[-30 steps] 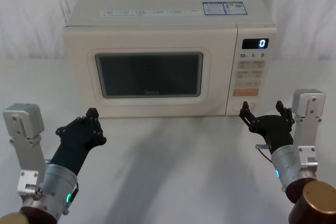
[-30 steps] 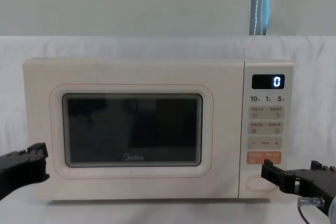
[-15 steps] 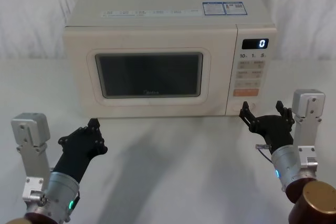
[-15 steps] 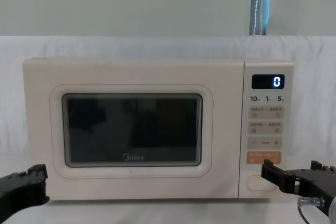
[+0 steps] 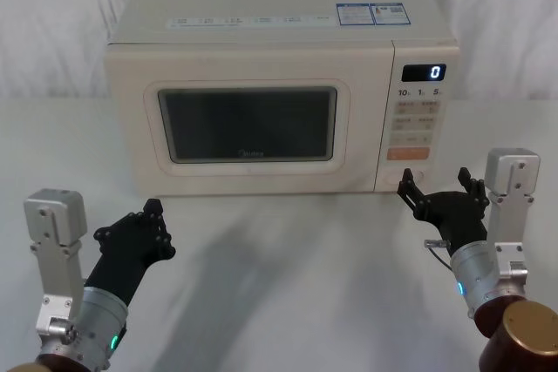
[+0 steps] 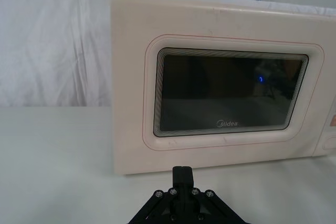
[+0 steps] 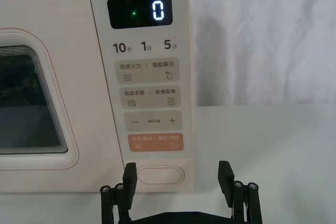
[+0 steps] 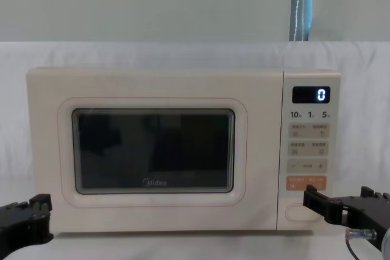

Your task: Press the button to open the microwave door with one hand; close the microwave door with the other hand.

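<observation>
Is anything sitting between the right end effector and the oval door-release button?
Nothing. In the right wrist view the right end effector is open just before the button, with bare microwave panel between; its left fingertip overlaps the button's edge.

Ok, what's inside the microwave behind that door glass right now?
Can't tell. The microwave door is shut and its dark window shows only reflections and a blue dot; anything inside is hidden.

white cloth-covered table (image 5: 288,259), smooth and pale, running back to a draped white cloth backdrop. on it, one cream microwave (image 5: 279,84), set toward the far side, squarely front-on, base flat on the cloth, the microwave door (image 5: 247,124) shut flush with the body. soft grey shadows across the bare cloth in front.
</observation>
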